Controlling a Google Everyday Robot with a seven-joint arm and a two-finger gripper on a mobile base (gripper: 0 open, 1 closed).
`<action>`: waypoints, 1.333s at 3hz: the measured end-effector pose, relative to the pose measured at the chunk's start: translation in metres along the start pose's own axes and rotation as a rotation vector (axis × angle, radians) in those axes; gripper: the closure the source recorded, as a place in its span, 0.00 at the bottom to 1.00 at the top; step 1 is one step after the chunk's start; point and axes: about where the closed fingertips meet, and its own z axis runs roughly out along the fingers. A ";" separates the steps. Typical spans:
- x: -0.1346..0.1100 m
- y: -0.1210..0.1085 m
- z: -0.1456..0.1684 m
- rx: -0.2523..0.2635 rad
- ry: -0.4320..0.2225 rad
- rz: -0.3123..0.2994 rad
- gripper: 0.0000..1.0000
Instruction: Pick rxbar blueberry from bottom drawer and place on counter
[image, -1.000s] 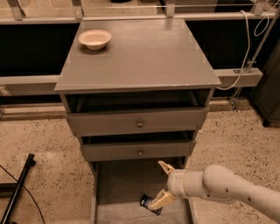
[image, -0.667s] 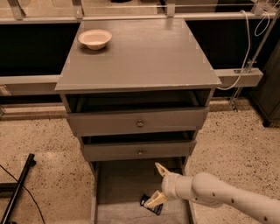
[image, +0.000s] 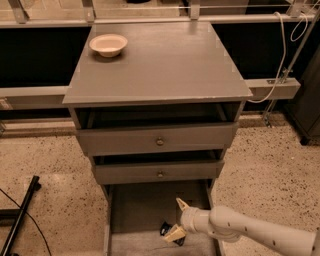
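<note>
A robot gripper (image: 178, 220) reaches into the open bottom drawer (image: 145, 210), jaws spread wide. The dark snack bar (image: 165, 230) lies by the lower fingertip, not yet gripped. Next it should close on the bar, then lift it to the counter (image: 160, 65).

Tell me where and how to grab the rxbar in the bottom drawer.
Likely best: pinch the rxbar across its width from above, since it lies flat on the bottom drawer floor. The open gripper sits right over it, hiding part.
</note>
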 end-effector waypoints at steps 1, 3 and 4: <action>0.035 0.007 0.026 -0.023 0.043 0.063 0.00; 0.075 0.004 0.073 -0.059 0.025 0.170 0.00; 0.073 0.006 0.074 -0.089 0.013 0.173 0.00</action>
